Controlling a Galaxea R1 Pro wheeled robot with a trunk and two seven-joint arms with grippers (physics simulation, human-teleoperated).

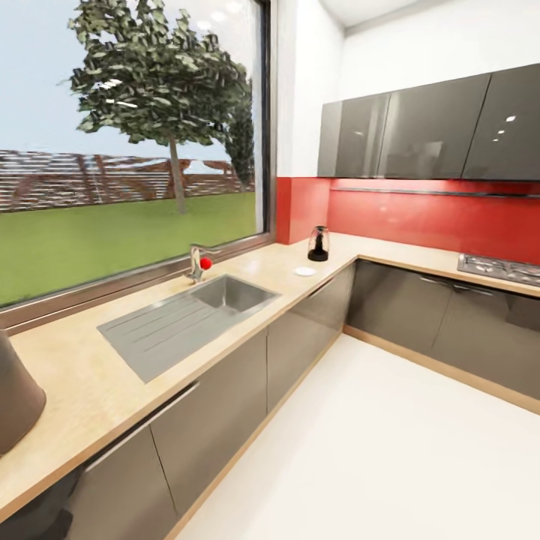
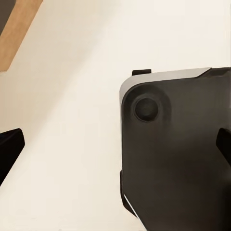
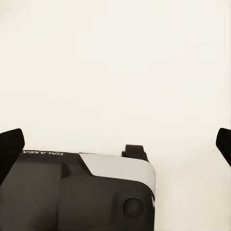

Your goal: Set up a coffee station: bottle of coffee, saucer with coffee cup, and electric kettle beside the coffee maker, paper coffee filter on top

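Note:
A dark kettle-like appliance (image 1: 319, 244) with a clear body stands in the far corner of the wooden countertop (image 1: 90, 390), against the red backsplash. In front of it lies a small white disc (image 1: 304, 271), which looks like a saucer. A brown rounded object (image 1: 15, 397) is cut off at the near left edge of the counter, and I cannot tell what it is. My left gripper (image 2: 115, 148) hangs open over the pale floor and the robot's dark base (image 2: 178, 159). My right gripper (image 3: 115, 144) is open too, with nothing between its fingers.
A steel sink (image 1: 187, 315) with a drainboard and a faucet (image 1: 196, 262) with a red knob sit under the big window. A hob (image 1: 499, 268) lies on the right counter run. Grey wall cabinets (image 1: 435, 127) hang above. The white floor (image 1: 375, 450) spreads out ahead.

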